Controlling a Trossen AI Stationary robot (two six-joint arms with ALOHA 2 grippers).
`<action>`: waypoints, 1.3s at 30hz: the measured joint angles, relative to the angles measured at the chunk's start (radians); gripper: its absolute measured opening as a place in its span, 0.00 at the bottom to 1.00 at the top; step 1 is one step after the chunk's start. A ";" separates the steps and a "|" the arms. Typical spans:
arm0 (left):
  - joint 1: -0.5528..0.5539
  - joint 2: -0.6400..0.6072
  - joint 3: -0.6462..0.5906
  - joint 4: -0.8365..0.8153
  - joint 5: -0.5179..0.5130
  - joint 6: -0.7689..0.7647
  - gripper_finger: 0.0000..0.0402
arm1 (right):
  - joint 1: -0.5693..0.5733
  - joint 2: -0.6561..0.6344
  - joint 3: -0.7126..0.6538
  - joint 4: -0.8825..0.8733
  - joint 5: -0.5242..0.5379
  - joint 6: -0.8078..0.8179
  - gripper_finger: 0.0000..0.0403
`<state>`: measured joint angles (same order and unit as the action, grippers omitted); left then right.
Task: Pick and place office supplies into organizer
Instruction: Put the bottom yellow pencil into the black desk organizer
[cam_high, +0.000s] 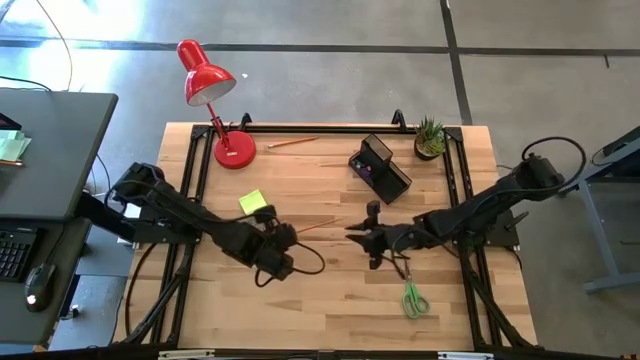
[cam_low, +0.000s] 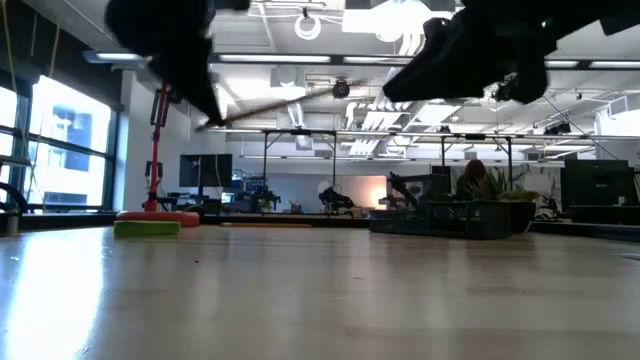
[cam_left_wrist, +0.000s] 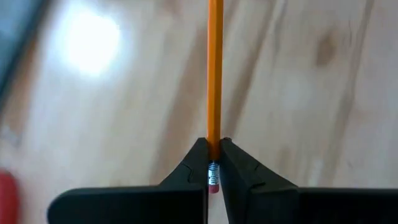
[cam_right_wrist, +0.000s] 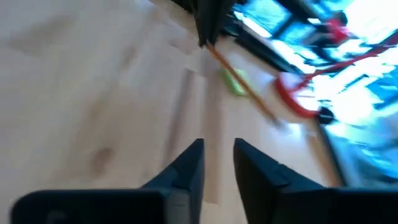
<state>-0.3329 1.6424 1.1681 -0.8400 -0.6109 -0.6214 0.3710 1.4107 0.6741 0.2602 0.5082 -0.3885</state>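
Organizer (cam_high: 380, 167) seemingly holds something purple. Left claw (cam_left_wrist: 214, 158) grips 1 orange pencil (cam_left_wrist: 214, 74); right claw (cam_right_wrist: 217, 163) is slightly parted, holding nothing.

the organizer (cam_high: 380, 168) contents are too small to tell; the pencil (cam_left_wrist: 215, 68) tip is cut off
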 joint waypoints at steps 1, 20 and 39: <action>-0.002 0.000 0.024 -0.001 -0.036 0.040 0.01 | 0.012 0.015 0.013 -0.006 0.055 -0.015 0.24; 0.100 -0.001 0.078 0.034 0.080 0.119 0.01 | 0.118 0.067 0.224 -0.117 0.262 -0.040 0.31; 0.130 0.007 0.101 0.095 0.223 -0.001 0.01 | 0.165 0.374 0.223 0.159 0.522 -0.554 0.20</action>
<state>-0.2031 1.6497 1.2694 -0.7447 -0.3880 -0.6220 0.5362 1.7848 0.8967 0.4196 1.0300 -0.9421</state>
